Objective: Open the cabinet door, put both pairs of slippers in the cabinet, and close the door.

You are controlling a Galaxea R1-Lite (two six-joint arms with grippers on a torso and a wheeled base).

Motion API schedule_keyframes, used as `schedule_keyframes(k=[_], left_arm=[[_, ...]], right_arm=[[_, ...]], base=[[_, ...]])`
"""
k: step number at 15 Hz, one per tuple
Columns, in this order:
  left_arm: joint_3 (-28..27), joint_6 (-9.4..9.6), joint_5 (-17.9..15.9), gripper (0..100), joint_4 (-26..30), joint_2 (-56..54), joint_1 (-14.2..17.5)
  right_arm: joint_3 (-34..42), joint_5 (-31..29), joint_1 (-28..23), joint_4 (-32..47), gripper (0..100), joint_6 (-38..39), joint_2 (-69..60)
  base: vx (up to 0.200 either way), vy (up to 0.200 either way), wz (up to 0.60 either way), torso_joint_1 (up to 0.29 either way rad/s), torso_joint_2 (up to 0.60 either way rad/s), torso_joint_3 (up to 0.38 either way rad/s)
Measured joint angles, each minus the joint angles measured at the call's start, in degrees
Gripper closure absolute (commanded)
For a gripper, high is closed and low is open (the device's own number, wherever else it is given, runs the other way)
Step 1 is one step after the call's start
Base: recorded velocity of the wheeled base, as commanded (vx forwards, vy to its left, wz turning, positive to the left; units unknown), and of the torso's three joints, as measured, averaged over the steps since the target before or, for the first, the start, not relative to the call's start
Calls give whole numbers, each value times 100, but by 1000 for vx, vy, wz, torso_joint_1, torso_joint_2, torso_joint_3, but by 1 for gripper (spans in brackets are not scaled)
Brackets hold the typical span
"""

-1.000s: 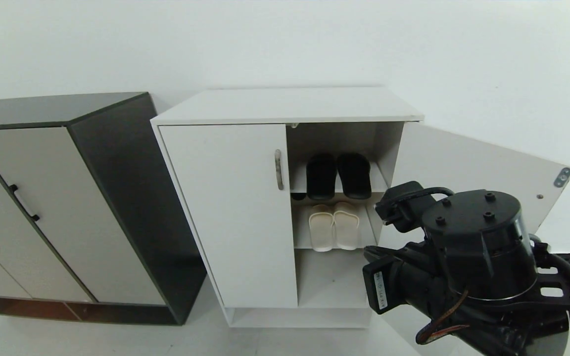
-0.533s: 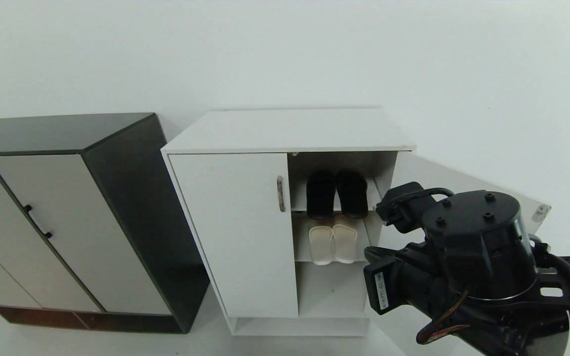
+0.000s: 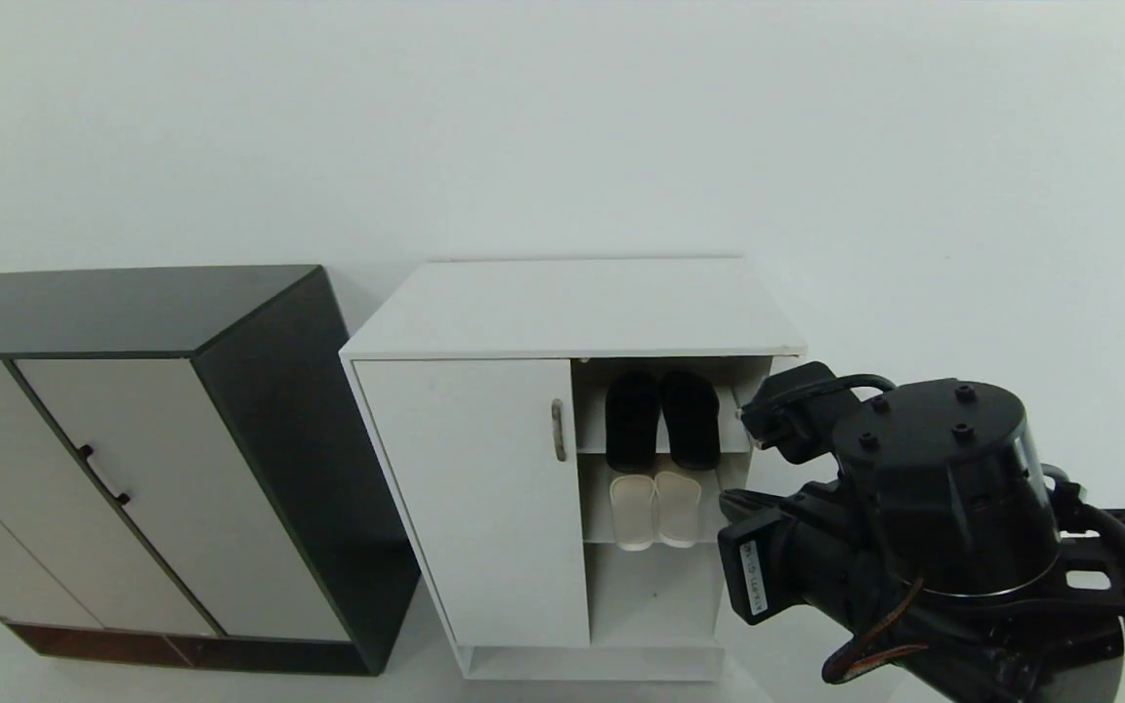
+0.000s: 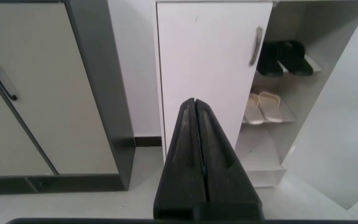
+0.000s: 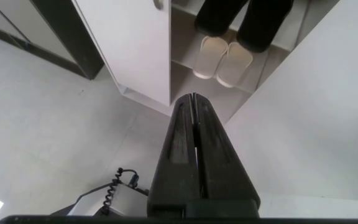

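The black slippers (image 3: 662, 418) are stored on the upper shelf of the white cabinet (image 3: 572, 308), and the cream slippers (image 3: 656, 496) on the shelf directly below, each pair laid side by side. The right door (image 4: 344, 124) is swung wide open; the left door (image 3: 470, 488) is shut. Opening and both placements are therefore judged complete, and only the closing of the right door is left. The left gripper (image 4: 195, 102) is held well apart from the cabinet front, fingers pressed together, nothing grasped. The right gripper (image 5: 193, 99) is likewise closed and empty, near the open door. A dark cabinet (image 3: 270, 430) is positioned just beside, to the left.
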Motion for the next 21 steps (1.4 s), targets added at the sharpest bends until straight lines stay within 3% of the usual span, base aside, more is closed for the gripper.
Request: schedule_keyframes(k=[8, 14, 21], left_arm=[[0, 0, -4, 100, 0, 0, 0], [0, 0, 0, 100, 0, 0, 0], [0, 0, 0, 100, 0, 0, 0]], right_arm=[[66, 6, 0, -22, 100, -1, -2], [115, 9, 0, -20, 100, -72, -2], [134, 9, -6, -23, 100, -72, 2]], base=[[0, 0, 0, 233, -531, -293], [0, 0, 0, 6, -9, -8], [0, 0, -514, 6, 1, 1]])
